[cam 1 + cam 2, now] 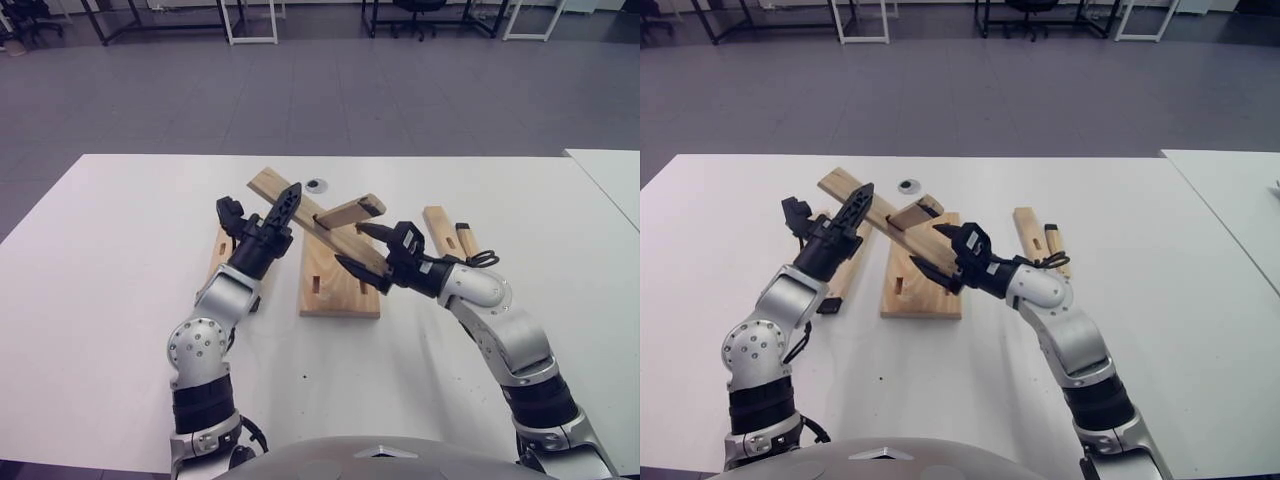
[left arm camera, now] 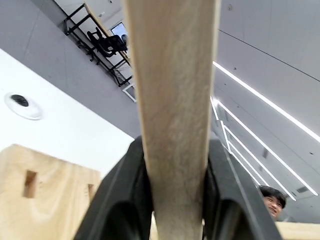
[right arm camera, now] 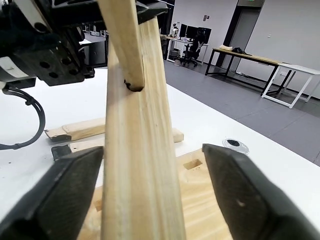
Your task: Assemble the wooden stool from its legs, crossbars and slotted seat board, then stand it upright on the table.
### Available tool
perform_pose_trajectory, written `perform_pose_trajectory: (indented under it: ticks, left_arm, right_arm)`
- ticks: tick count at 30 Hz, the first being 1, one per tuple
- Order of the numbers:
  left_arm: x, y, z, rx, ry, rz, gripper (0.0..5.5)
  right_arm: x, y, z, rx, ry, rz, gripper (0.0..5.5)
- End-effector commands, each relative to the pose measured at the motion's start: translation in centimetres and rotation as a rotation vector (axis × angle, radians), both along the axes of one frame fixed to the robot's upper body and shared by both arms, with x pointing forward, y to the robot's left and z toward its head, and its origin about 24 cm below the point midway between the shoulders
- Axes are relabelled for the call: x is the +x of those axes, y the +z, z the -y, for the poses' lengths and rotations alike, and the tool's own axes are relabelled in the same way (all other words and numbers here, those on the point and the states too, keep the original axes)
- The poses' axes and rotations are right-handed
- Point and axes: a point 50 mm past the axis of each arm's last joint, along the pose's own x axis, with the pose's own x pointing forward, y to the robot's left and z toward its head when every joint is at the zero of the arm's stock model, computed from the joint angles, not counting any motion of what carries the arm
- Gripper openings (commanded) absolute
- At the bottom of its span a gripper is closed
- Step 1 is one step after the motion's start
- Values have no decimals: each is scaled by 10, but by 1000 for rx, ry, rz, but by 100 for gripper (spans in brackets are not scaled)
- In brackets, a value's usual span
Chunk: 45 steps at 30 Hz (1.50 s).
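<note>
At the centre of the left eye frame, the slotted seat board (image 1: 338,292) lies flat on the white table (image 1: 120,300); above it a leg (image 1: 338,238) slants from upper left down to the right, its lower end over the board, though whether it touches the board cannot be told; a crossbar (image 1: 352,211) juts from the leg's middle toward the upper right. The left gripper (image 1: 283,212) is clamped on the leg's upper part, the wood pinched between both fingers (image 2: 125,200); the right gripper (image 1: 362,250) straddles the leg's lower end with jaws spread wide, its fingers (image 3: 65,190) standing clear of the wood. Right of centre two loose pieces (image 1: 437,224) lie side by side; a third piece (image 1: 220,255) lies left of the board, partly under the left arm; a round grommet (image 1: 316,185) sits in the table just beyond the leg.
</note>
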Motion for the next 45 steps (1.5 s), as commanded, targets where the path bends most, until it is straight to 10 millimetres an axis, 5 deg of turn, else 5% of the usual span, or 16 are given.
perform_pose_trajectory:
  ticks: [1, 7, 15, 27, 39, 45]
  left_arm:
    - [-7, 1, -23, 98, 179, -56, 102]
    - [-31, 10, -40, 373, 361, -126, 102]
    - [-28, -13, -40, 453, 416, -230, 102]
    - [-30, 11, -8, 650, 367, 13, 102]
    - [-28, -51, 8, 1022, 160, 48, 102]
    - [-8, -23, 23, 991, 225, 198, 102]
  right_arm:
    - [-13, -13, 14, -71, -17, -27, 444]
    - [2, -47, 53, -189, -306, -64, 444]
    - [-8, -85, 45, -360, -245, -32, 444]
    - [-18, -78, 22, -260, -76, -5, 444]
    - [-14, -80, 37, -302, -120, -9, 444]
    - [1, -83, 50, -376, -215, 11, 444]
